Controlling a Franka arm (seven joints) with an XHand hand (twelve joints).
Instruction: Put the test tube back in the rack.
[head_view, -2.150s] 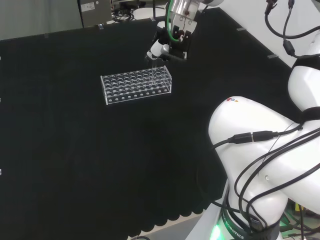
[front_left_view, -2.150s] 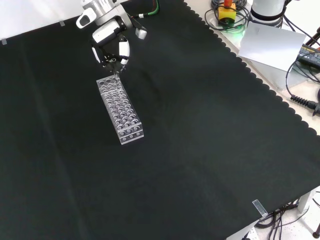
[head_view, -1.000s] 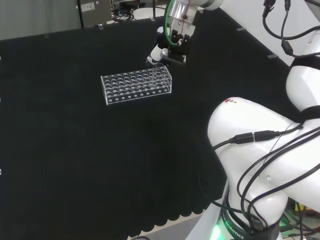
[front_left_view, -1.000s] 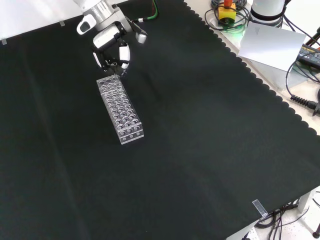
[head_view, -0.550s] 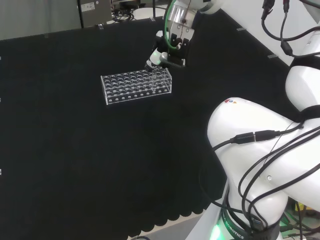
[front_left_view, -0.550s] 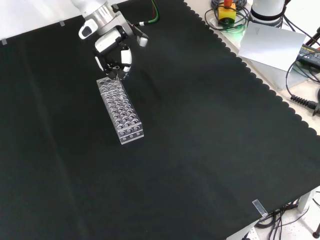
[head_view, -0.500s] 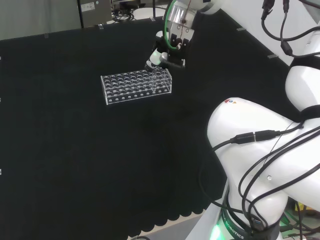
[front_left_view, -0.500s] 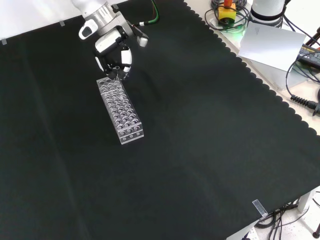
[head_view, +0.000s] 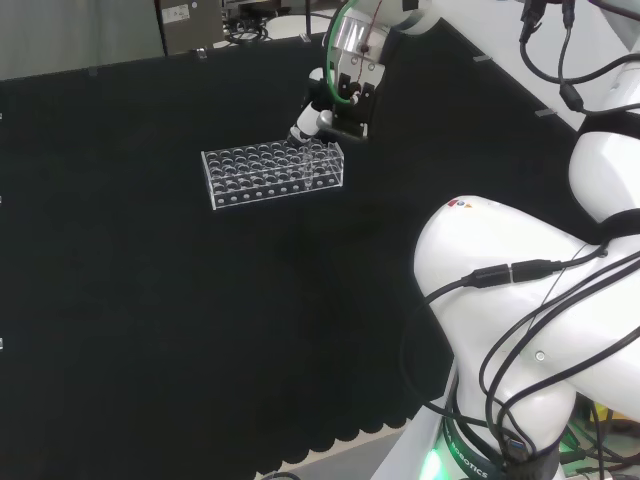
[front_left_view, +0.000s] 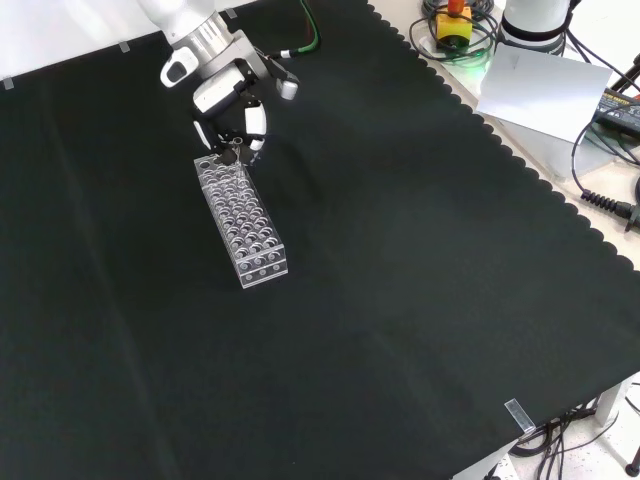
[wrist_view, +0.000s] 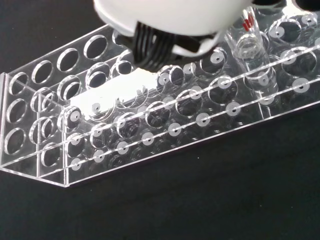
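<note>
Lowered since earlier, the hand (head_view: 330, 118) now sits at the rack's (head_view: 273, 173) right end in the head view.
Fingers (front_left_view: 253, 125) curl on the tube (wrist_view: 251, 55), partly entered in a hole there; thin, slippery, breakable glass, best held near its top.

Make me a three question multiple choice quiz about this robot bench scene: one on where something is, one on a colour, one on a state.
1. In the head view, the robot hand is over which end of the rack?
A. right end
B. left end
C. middle

2. What colour is the cloth?
A. white
B. black
C. green

3. How does the test tube stand?
A. flat on the cloth
B. lowered into a rack hole
C. beside the rack

Answers:
1 A, the robot hand hangs at the rack's right end.
2 B, the cloth is black.
3 B, the wrist view shows it in a hole.
</note>
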